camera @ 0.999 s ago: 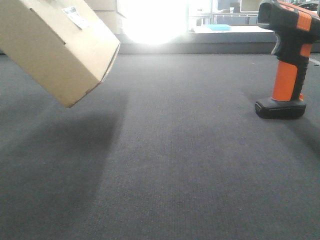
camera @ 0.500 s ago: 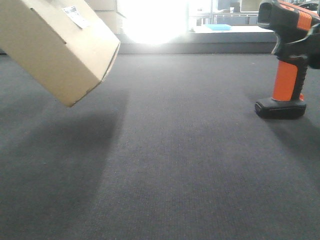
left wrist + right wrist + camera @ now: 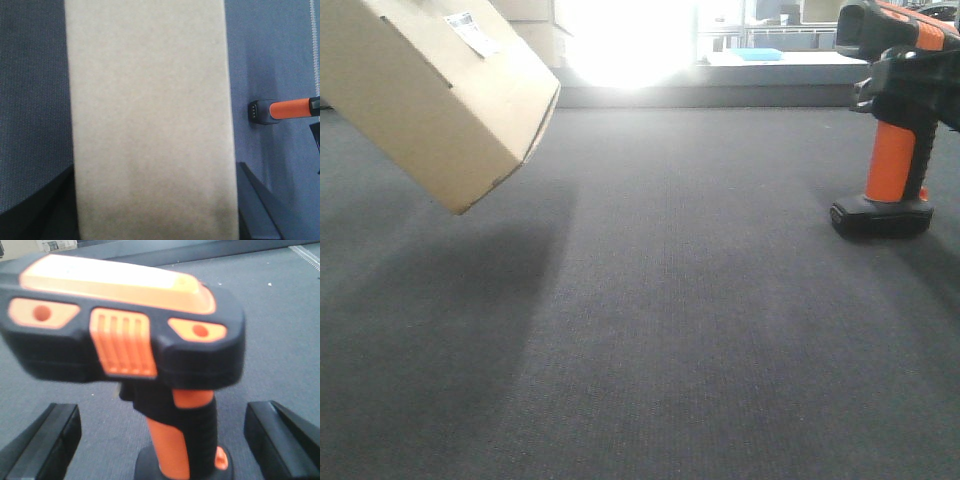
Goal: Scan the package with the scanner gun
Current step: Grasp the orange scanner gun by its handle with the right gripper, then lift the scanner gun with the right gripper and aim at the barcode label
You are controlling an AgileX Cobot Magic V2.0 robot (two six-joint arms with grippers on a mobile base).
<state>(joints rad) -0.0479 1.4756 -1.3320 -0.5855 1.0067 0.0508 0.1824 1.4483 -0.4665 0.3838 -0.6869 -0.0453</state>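
Observation:
A tan cardboard package (image 3: 440, 90) with a white label (image 3: 470, 30) hangs tilted above the dark carpet at the upper left. In the left wrist view the package (image 3: 150, 115) fills the middle, and my left gripper (image 3: 155, 205) is shut on it, with dark fingers (image 3: 257, 200) against both sides. The orange and black scanner gun (image 3: 895, 150) stands upright on its base at the right. My right gripper (image 3: 165, 440) is open, with its fingers (image 3: 42, 445) on either side of the scanner's handle (image 3: 175, 440) and apart from it. Part of that gripper (image 3: 920, 85) shows at the scanner's head.
Dark carpet (image 3: 670, 300) covers the surface between the package and the scanner. A low ledge (image 3: 720, 95) and bright window glare run along the back. The scanner also shows at the right of the left wrist view (image 3: 285, 109).
My right gripper has come into the front view from the right edge and closed in around the scanner's upper handle. The package and the scanner have not moved.

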